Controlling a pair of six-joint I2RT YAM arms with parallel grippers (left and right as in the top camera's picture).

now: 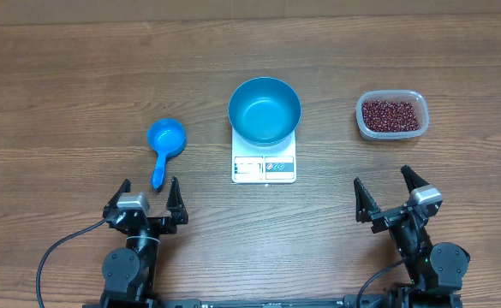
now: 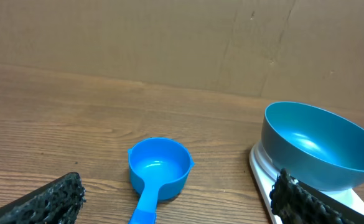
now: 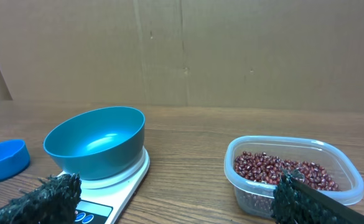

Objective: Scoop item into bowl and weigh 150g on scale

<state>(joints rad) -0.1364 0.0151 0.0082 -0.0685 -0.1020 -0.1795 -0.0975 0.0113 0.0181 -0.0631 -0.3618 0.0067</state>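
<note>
An empty deep blue bowl (image 1: 265, 109) (image 2: 322, 144) (image 3: 96, 140) sits on the white scale (image 1: 264, 163) (image 3: 110, 194) at the table's middle. Dark red-brown beans (image 1: 391, 115) (image 3: 281, 170) fill a clear plastic tub (image 1: 390, 115) (image 3: 294, 177) to the right. A small blue scoop (image 1: 164, 148) (image 2: 157, 174) lies left of the scale, handle toward me. My left gripper (image 1: 148, 193) (image 2: 180, 198) stands open just short of the scoop's handle, holding nothing. At the near right my right gripper (image 1: 385, 186) (image 3: 177, 198) is open, short of the tub, empty.
Brown cardboard (image 2: 182, 43) walls the far side of the wooden table (image 1: 79, 77). Black cables (image 1: 57, 257) trail from both grippers at the near edge.
</note>
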